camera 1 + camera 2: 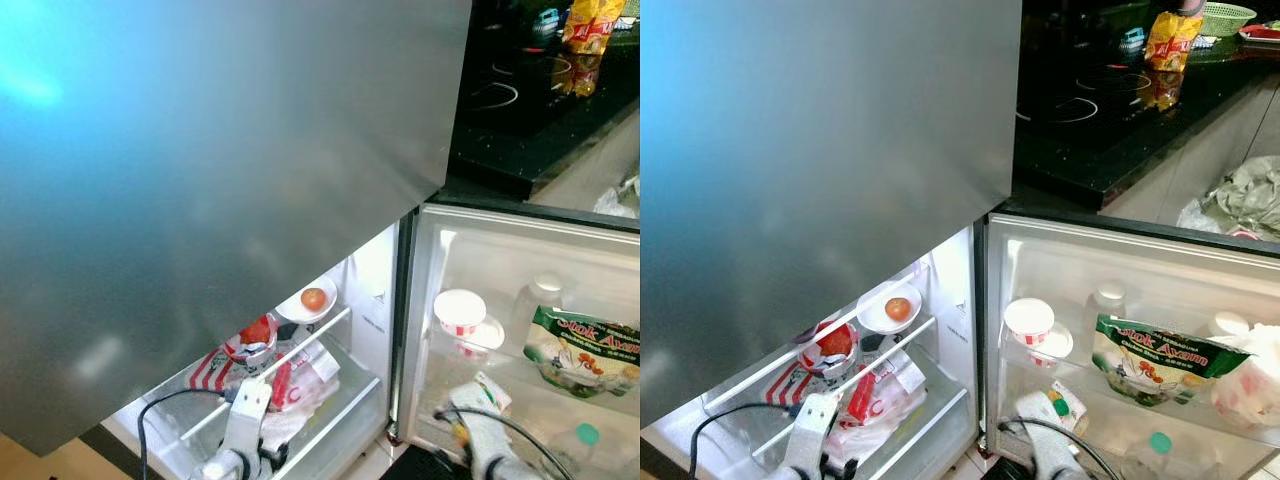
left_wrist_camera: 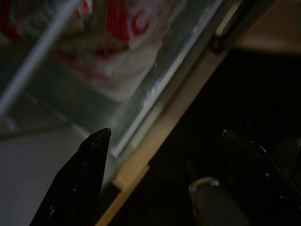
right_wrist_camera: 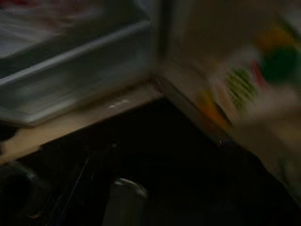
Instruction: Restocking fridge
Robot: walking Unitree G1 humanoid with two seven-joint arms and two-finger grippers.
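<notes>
The fridge's lower compartment stands open below a shut grey upper door (image 1: pixel 220 180). Inside, a tomato (image 1: pixel 313 298) lies on a white plate on the wire shelf, next to a red-topped tub (image 1: pixel 255 338); a red and white bag (image 1: pixel 295 385) lies in the clear drawer below. The open door's shelf (image 1: pixel 440 375) holds a white and red cup (image 1: pixel 459 312), a green bag (image 1: pixel 585 350) and a white bottle (image 1: pixel 545 295). My left arm (image 1: pixel 245 415) hangs low before the drawer, and my left gripper (image 2: pixel 165 133) is open and holds nothing. Near the door's foot is my right arm (image 1: pixel 485 440).
A black cooktop (image 1: pixel 530 90) with a yellow snack bag (image 1: pixel 590 25) lies behind the fridge door. A crumpled grey bag (image 1: pixel 1245 200) sits on the floor at the right. A green-capped bottle (image 1: pixel 586 434) stands low in the door. Cables run along both arms.
</notes>
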